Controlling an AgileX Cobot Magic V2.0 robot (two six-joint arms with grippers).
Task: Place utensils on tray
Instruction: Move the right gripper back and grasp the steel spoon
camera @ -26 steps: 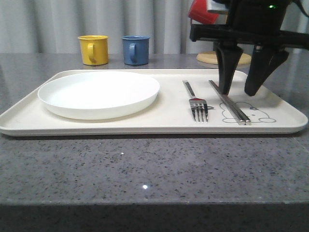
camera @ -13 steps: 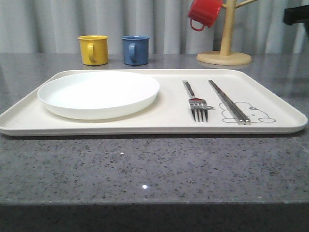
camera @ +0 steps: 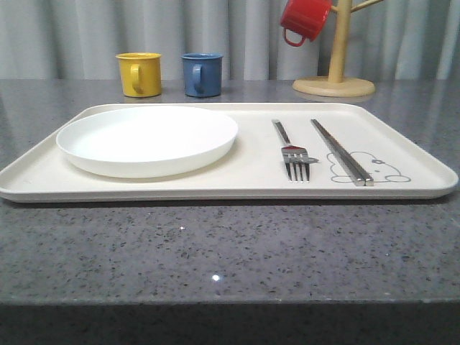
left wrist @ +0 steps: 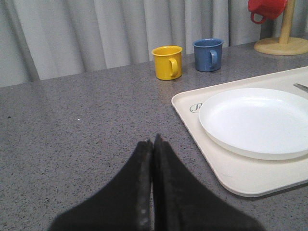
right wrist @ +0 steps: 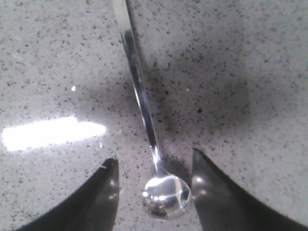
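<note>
Two utensils, fork [camera: 291,149] and chopsticks [camera: 341,152], lie on the tray [camera: 251,169] at three o'clock of the plate [camera: 147,138]. Left gripper [left wrist: 153,144] hangs pressed together. Right gripper [right wrist: 154,166] spreads apart around the spoon [right wrist: 150,144] on the counter [right wrist: 231,62].

**Fork and chopsticks lie on the tray beside the plate**

The cream tray [camera: 237,183] sits on the grey table [camera: 230,251]. At its 9 o'clock side rests a white plate [camera: 147,139]. Toward 3 o'clock lie the fork [camera: 291,151] and, just beside it, the chopsticks [camera: 341,152]. At 12 o'clock, beyond the tray, stand a yellow mug [camera: 139,73], a blue mug [camera: 202,74] and a mug stand [camera: 335,79] holding a red mug [camera: 303,20].
</note>
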